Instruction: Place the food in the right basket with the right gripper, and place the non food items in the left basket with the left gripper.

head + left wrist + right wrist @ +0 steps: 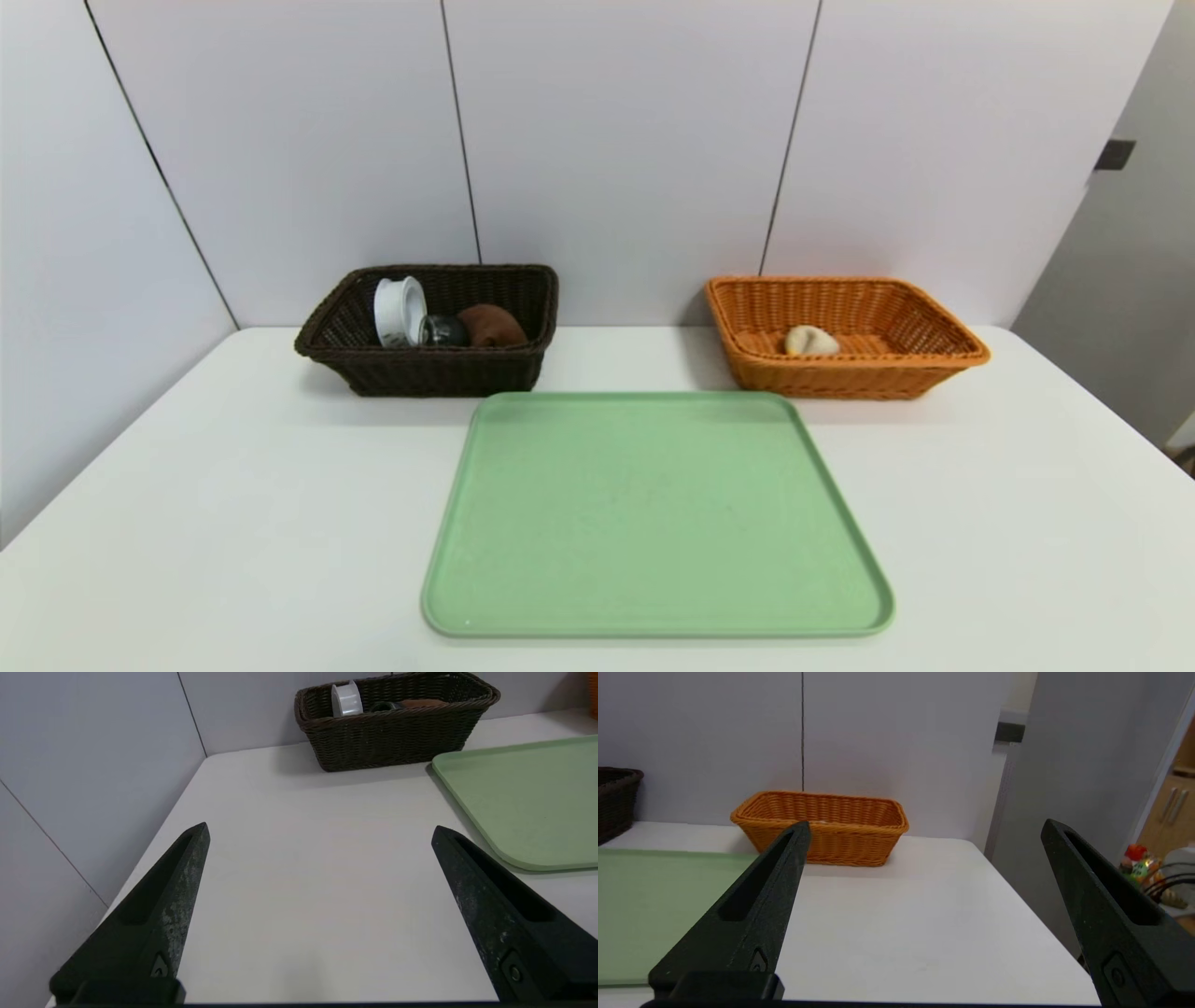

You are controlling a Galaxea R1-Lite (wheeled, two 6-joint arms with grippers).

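Fingers spread wide and empty on my left gripper [320, 828] and right gripper [924, 828]. White roll [400, 313] sits in the dark basket [425, 369], pale food [810, 341] in the orange basket [845, 378]; green tray [653, 523] lies between, nothing blocking.

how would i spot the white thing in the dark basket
Find the green tray on the table; the dark brown basket stands behind its left corner. At the basket's left end stands a white roll, the only pale thing beside a dark round item and a brown lump.
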